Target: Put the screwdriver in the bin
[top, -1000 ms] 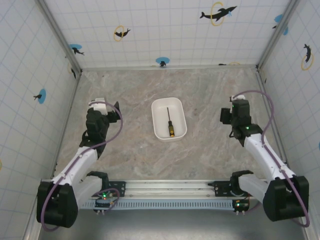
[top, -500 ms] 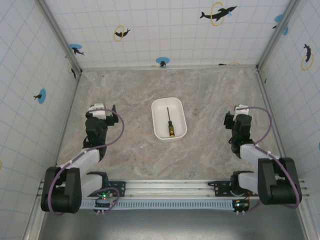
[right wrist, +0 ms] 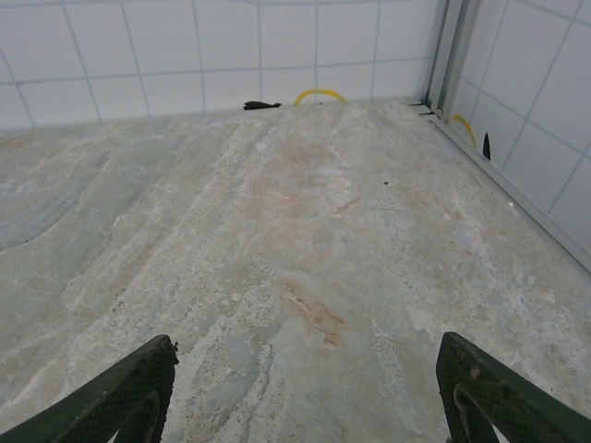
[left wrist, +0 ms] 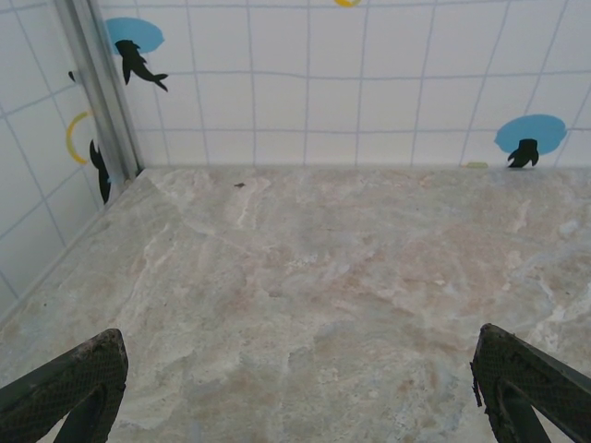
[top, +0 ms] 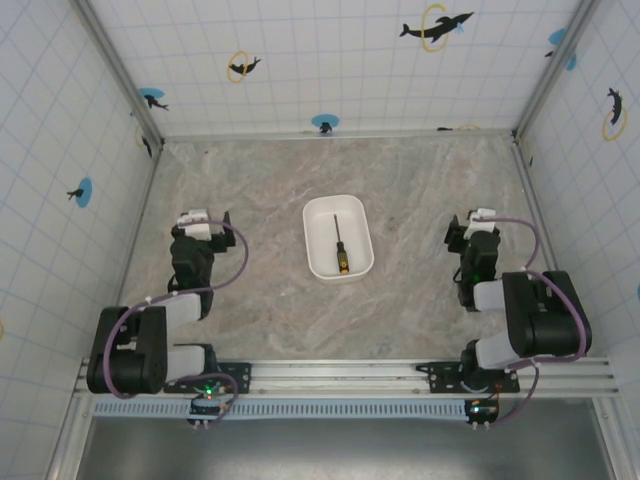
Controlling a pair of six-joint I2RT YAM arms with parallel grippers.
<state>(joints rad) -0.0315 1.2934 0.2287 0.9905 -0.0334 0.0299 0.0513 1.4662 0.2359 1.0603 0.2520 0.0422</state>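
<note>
Inside the bin (top: 307, 238), the screwdriver (top: 339, 246) is lying flat along the long axis, with the yellow-orange handle toward the near end and the shaft pointing at the far end. Nothing is touching it.

Left of the bin, well apart, the left claw (top: 207, 218) is sitting released. Its fingers (left wrist: 74, 383) are showing wide apart in the wrist view, with bare tabletop (top: 270, 180) between them. Right of the bin, also well apart, the right claw (top: 468, 222) is likewise released and gripping nothing. Both arms are sitting folded low on their own sides of the bin.

Judgement: placement is looking complete.

Risks from here:
- The bin is looking light and shallow. An arm sweeping toward it could be enough to shove or tip it and spill the tool.
- The looped purple cables on each arm could be snagging during any further motion and jerking an arm sideways toward the bin.
- A needless re-grasp could be lifting the screwdriver back out.
</note>
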